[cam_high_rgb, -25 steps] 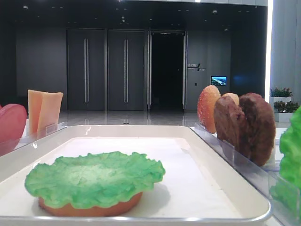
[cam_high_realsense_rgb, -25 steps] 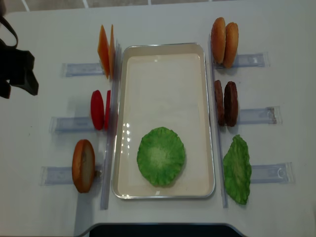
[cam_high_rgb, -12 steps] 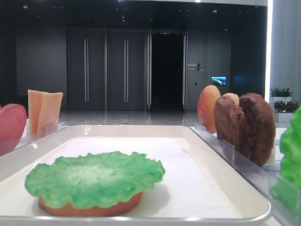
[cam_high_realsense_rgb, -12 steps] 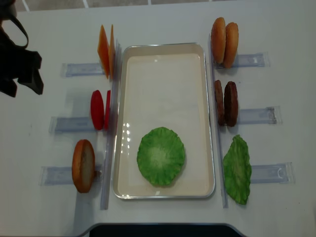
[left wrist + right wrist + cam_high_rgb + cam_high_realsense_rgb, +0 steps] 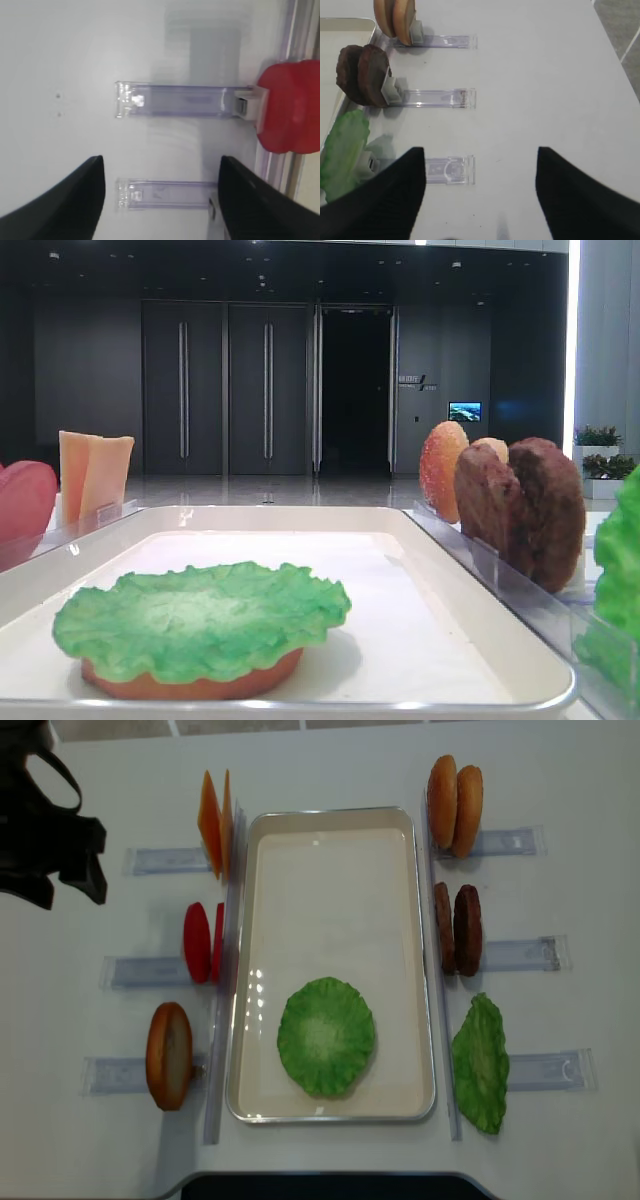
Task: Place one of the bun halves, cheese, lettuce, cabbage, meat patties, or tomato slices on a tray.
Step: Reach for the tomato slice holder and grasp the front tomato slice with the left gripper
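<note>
The white tray (image 5: pixel 331 840) lies mid-table. In its near half a green lettuce (image 5: pixel 326 1036) leaf covers a flat bun half (image 5: pixel 190 680). Tomato slices (image 5: pixel 203 942) stand in a rack left of the tray, with cheese (image 5: pixel 215 820) behind them and a bun half (image 5: pixel 168 1055) in front. Right of the tray stand two bun halves (image 5: pixel 455 792), meat patties (image 5: pixel 458 929) and a second lettuce (image 5: pixel 480 1063). Cabbage is out of view. My left gripper (image 5: pixel 162 200) hangs open and empty over the racks left of the tomato slices (image 5: pixel 292 107). My right gripper (image 5: pixel 480 195) is open and empty, right of the lettuce (image 5: pixel 342 150).
Clear plastic racks (image 5: pixel 145 970) run outward from both long sides of the tray. Two of them (image 5: pixel 185 100) lie under the left gripper, and none lies under the right one. The left arm (image 5: pixel 45 840) is at the far left of the overhead view.
The left arm has moved rightward, further into the overhead view, towards the racks on the left. Food and tray are unmoved.
</note>
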`<state>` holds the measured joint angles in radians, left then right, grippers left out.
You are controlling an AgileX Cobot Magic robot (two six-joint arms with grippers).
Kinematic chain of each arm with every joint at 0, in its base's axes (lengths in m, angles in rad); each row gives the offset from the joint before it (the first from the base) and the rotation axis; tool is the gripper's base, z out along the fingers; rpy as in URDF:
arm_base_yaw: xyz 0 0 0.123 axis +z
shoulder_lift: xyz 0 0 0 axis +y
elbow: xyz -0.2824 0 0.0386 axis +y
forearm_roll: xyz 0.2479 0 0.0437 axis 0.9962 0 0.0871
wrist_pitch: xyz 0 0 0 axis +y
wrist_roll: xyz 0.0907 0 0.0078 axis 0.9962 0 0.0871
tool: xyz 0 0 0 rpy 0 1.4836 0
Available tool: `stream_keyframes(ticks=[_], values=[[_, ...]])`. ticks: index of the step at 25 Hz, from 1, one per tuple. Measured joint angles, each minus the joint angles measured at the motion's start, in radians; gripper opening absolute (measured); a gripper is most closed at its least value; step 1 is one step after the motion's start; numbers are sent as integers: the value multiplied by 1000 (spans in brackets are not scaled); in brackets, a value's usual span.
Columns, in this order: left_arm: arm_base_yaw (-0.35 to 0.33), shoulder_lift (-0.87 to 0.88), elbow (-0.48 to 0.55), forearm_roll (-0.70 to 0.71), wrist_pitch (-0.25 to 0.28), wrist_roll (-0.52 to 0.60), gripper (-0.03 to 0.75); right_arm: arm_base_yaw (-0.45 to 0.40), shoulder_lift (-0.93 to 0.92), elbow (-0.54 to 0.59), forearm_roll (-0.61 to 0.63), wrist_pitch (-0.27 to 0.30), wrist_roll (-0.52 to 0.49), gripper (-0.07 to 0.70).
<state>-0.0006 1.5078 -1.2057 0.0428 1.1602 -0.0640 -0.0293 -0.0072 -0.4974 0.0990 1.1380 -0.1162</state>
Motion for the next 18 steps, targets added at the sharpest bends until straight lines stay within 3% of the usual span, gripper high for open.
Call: stream_keyframes(ticks=[18], values=[[-366,74,0,2,-88,-289,536,0,0,0,0,0,0,478]])
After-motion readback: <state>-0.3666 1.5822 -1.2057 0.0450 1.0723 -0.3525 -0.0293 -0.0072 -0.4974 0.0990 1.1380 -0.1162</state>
